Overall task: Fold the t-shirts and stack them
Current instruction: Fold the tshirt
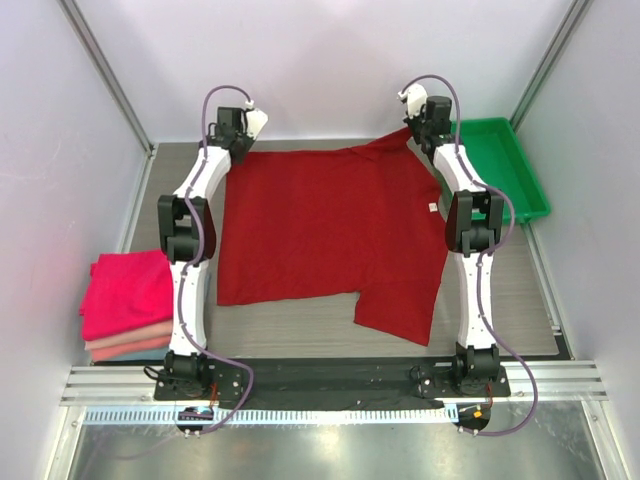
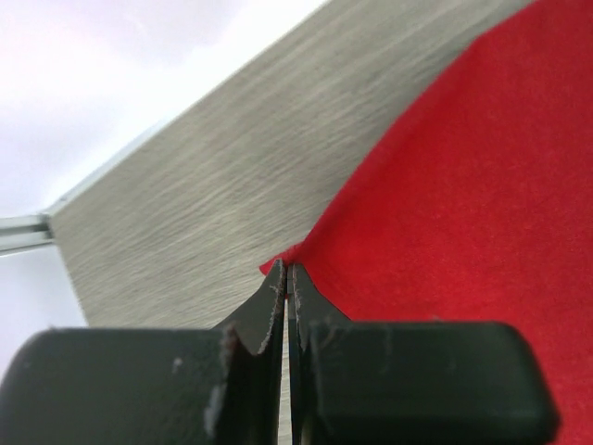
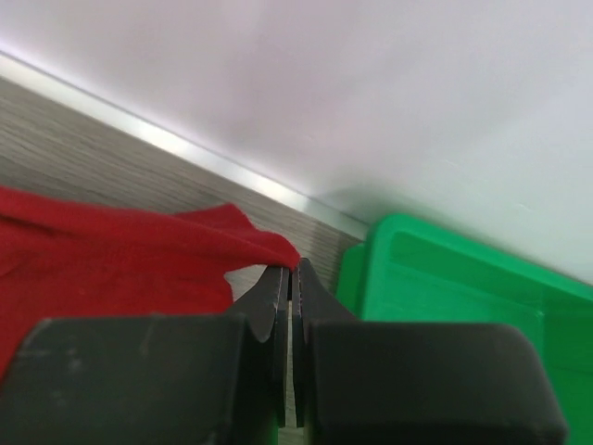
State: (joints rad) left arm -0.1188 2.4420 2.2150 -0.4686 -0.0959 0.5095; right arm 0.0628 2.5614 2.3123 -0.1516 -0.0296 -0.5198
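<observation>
At the far left of the tabletop (image 1: 300, 325) a folded stack (image 1: 128, 300) of t-shirts is seen, magenta-pink on top with salmon and pale blue layers beneath, well apart from the work. The left arm (image 1: 190, 225) is reached out to the far edge, and its jaws are shown by the left wrist view to be pressed together on a small corner of the crimson t-shirt (image 1: 330, 230), with only a tip of cloth pinched. The shirt is spread nearly flat across the middle of the tabletop, one sleeve (image 1: 398, 312) jutting toward the near edge. The right arm (image 1: 470, 220) is likewise stretched to the far side, its jaws closed on the far right point of the same shirt, which is raised slightly off the surface. The step in hand is judged to be a fold of the far edge toward the near one. For it to be done well, both corners should be lifted together and carried at an even pace, so that the cloth is kept taut between them and no crease is dragged in; since the left grip is so shallow, a slip there is to be guarded against. Just beside the right jaws the green tray (image 1: 505, 170) is set at the far right corner; nothing is seen in the part of it that shows.
</observation>
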